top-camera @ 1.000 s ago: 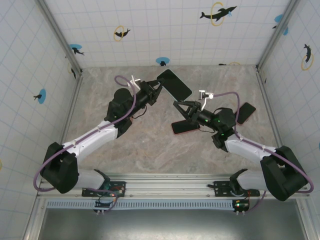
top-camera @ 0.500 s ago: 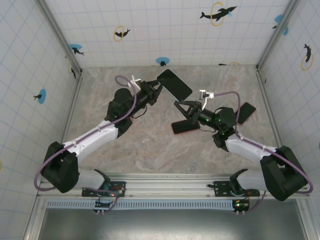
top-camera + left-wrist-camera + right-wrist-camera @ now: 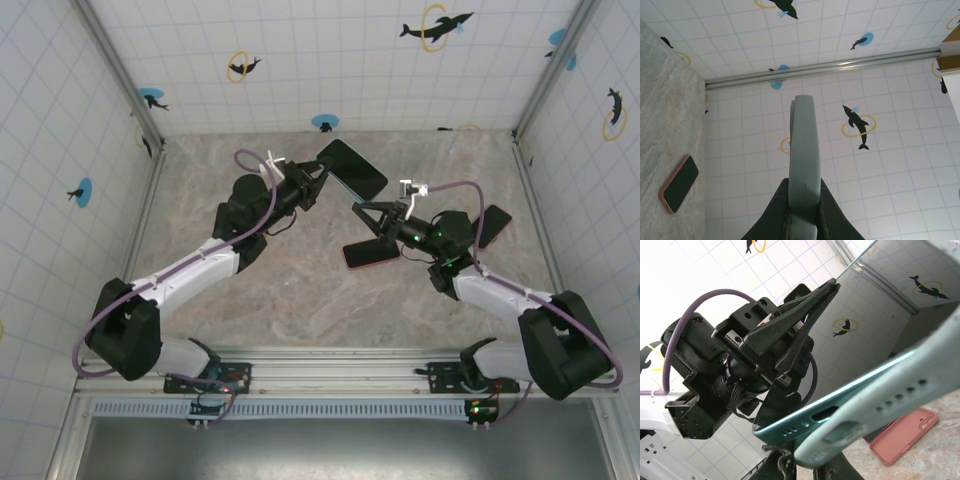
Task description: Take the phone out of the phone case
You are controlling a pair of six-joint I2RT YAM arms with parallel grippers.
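The phone was up in the air over the far middle of the table, seated in its pale mint phone case, screen angled upward. The left gripper was closed right down on it from the left, one finger across the glass and one behind, so it looked to be pinching phone and case together. The right gripper had come in from the near right and was shut too, nipped onto the case's edge by the port end, where the wrist view showed the mint lip standing slightly off the phone's teal rim.

And here was the danger: that right-hand bite looked thin, just a sliver of soft lip, and a hard pull could have slipped straight off. If the left fingers were clamping the case back as well, the peel would have fought its own partner, twisting the phone in the grip. Lose either hold and it was a drop onto the stone-patterned surface, with the pink-cased phone lying just nearer underneath. The dark handset sat well off to the right, out of harm's way.
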